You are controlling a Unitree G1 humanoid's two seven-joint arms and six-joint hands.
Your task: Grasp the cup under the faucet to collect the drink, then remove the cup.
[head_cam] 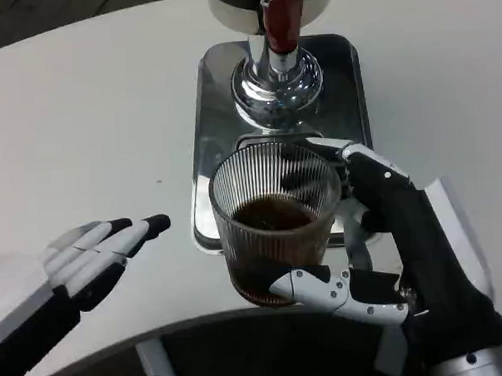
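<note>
A bare white table (81, 120) fills the surroundings.

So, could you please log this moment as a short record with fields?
cup: ribbed clear glass, dark drink inside, off the tray's centre, toward the robot
right hand: grips the cup, fingers wrapped around it
left hand: open over the table, holding nothing
dispenser: chrome base, red tap handle
tray: metal drip tray

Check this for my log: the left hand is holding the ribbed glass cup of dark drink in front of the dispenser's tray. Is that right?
Not quite. The head view shows the right hand holding the ribbed glass cup, fingers wrapped around it. The left hand is held open above the table, apart from the cup. The rest stands: dark drink in the cup, in front of the tray.
</note>
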